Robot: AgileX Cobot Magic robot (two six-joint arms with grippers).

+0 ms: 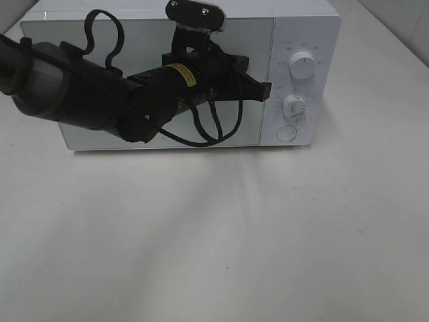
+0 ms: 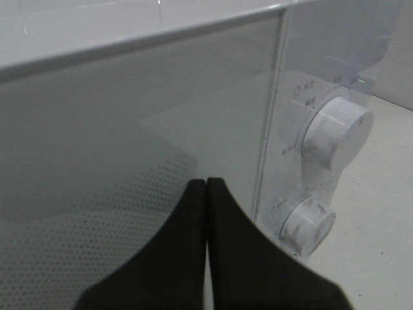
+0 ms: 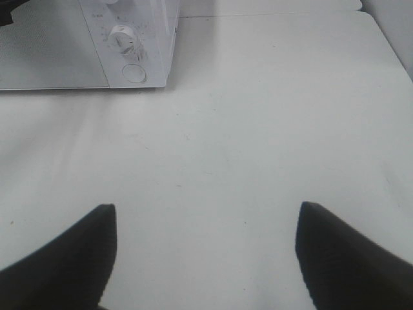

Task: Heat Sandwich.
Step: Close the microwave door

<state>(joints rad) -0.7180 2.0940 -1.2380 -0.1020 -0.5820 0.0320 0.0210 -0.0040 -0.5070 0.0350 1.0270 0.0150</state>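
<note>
White tabletop (image 1: pixel 268 255) across the lower frame; sandwich unseen, perhaps behind the closed door (image 1: pixel 255 127) of the microwave (image 1: pixel 322 67), upper centre; left gripper (image 1: pixel 265 89) clenched empty at the door's right edge, right gripper (image 3: pixel 205 208) spread empty; risk: pinched tips skidding off the glossy door.

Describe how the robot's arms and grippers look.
The left arm is black with thick rounded segments, a grey collar, a yellow label and looping black cables; a black camera sits on its wrist. The left gripper and right gripper have black fingers tapering to points.
</note>
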